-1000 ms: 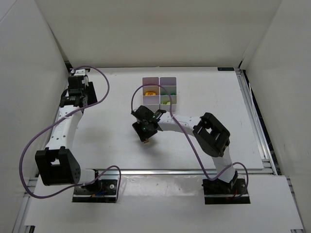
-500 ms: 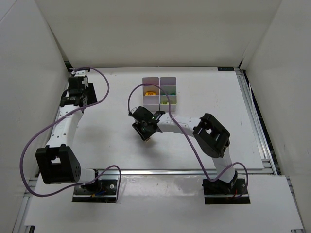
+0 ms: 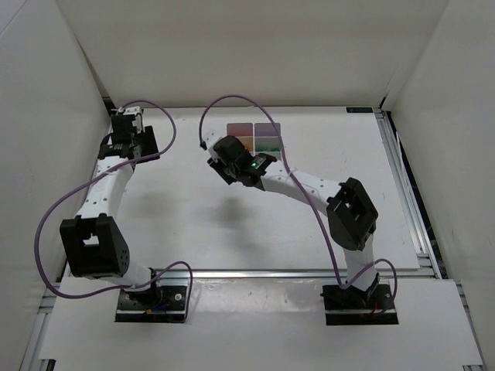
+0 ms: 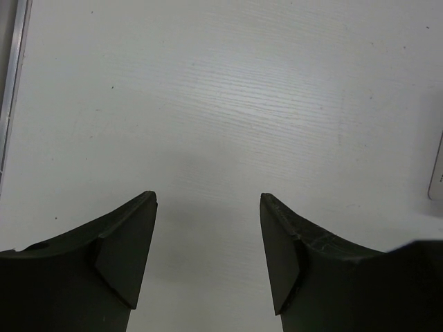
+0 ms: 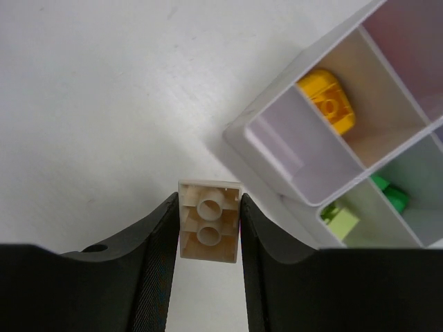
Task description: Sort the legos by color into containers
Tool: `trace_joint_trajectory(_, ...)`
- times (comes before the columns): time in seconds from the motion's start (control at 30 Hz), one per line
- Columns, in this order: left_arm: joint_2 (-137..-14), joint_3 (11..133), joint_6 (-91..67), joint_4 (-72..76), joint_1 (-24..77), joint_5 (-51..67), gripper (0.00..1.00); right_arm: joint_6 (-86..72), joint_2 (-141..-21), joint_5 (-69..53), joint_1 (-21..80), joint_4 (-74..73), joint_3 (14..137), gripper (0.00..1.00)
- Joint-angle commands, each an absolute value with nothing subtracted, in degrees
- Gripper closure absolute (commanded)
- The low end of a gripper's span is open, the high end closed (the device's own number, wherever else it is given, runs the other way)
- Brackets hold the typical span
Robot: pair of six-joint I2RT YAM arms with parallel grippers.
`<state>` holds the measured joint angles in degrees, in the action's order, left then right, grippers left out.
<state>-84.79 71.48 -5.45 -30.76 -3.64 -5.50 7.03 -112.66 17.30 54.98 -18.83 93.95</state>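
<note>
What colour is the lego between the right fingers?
The lego is cream; right wrist view shows it best.

Left claw [image 4: 208,202] half-open, right claw [image 5: 208,207] tightly pinched.

White table [image 3: 178,209] — alu rail [image 3: 402,185] along rt edge.

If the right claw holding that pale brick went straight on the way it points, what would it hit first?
Probably the bare white table, just beside the near corner of the containers. The cream brick held in the right gripper would touch first. Depth is unclear, so it might clip that corner.
</note>
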Motion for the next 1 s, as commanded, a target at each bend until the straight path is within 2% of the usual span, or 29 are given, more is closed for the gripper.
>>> trace_joint_trajectory(0.0,-84.4,74.2,-6.1,-29.6,-4.0,-4.3,0.28,8.8,-112.1,19.3,51.6,-16.6,98.7,0.83)
trace_joint_trajectory(0.3,-85.2,74.4,-5.8,-29.6,-3.9,-4.0,0.28,9.6,-117.5,17.8,45.1,-15.4,106.3,0.83)
trace_joint_trajectory(0.83,-87.6,76.1,-5.4,-29.6,-3.9,-4.1,0.28,8.4,-122.7,16.4,45.1,-15.6,108.9,0.82)
trace_joint_trajectory(0.97,-88.0,76.1,-5.4,-29.6,-3.8,-4.0,0.28,8.3,-123.3,16.4,44.9,-15.7,108.4,0.79)
